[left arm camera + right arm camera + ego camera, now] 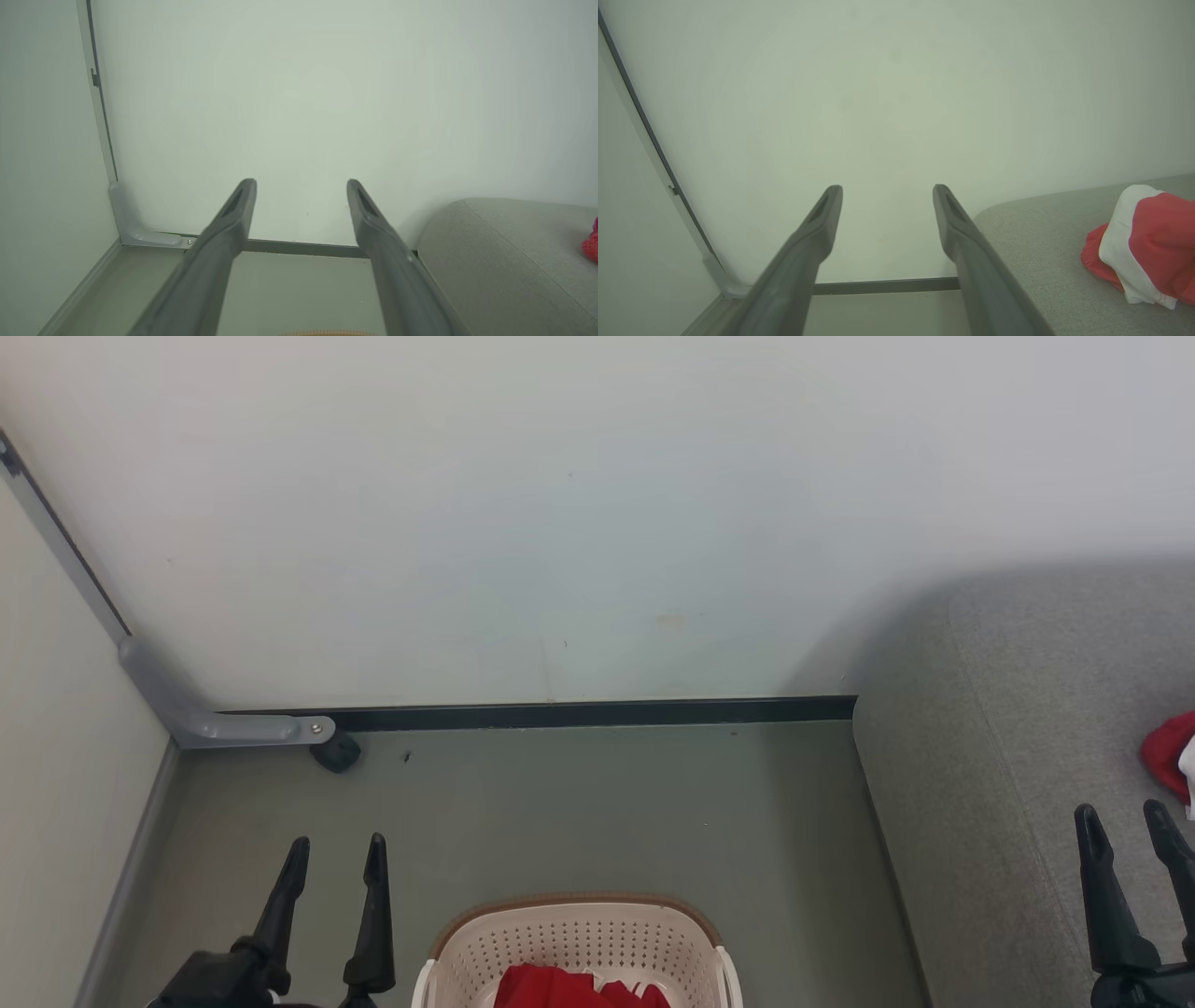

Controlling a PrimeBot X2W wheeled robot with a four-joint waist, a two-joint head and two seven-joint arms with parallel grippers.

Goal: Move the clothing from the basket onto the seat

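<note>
Basket [579, 938] and its red clothing [551, 991] (head view) cut by the bottom edge.

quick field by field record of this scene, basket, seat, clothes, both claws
basket: on the floor, at the head view's bottom edge
basket contents: red clothing
seat: grey, to the robot's right of the basket
on seat: red and white garment
left claw: open, empty, left of the basket
right claw: open, empty, seen against the seat
task state: clothing remains in the basket
</note>
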